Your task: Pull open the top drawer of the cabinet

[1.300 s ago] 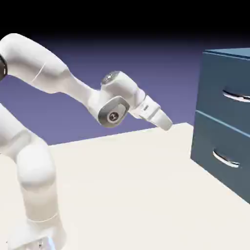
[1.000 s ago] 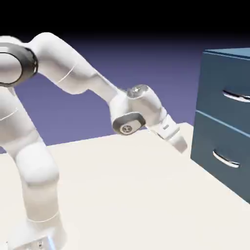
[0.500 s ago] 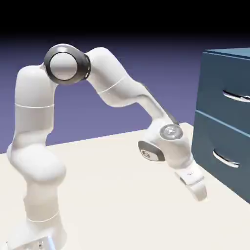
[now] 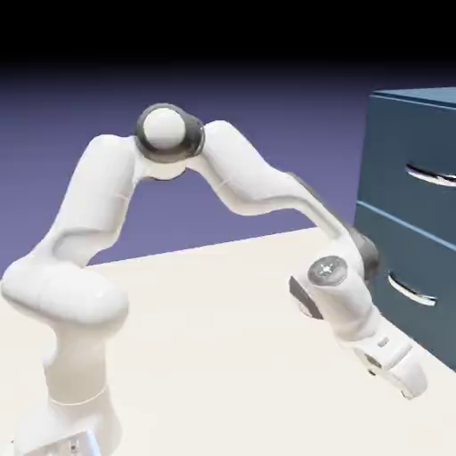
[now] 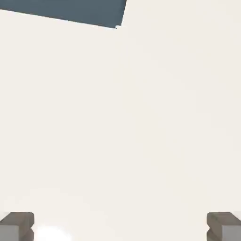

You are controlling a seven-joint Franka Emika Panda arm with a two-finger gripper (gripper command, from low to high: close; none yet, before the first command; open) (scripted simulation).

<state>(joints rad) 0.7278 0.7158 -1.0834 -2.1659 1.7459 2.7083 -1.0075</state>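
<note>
Cabinet cropped at right; top drawer shut.

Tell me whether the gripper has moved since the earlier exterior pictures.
Yes. The gripper has dropped from level with the top drawer to below the lower handle.

Cream table; the cabinet stands at its right side

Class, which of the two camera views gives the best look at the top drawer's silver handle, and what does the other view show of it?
The exterior view: the top drawer shows its front with the curved silver handle at the picture's right edge. The hand view shows none of it, only a dark blue strip of the cabinet above the pale table.
</note>
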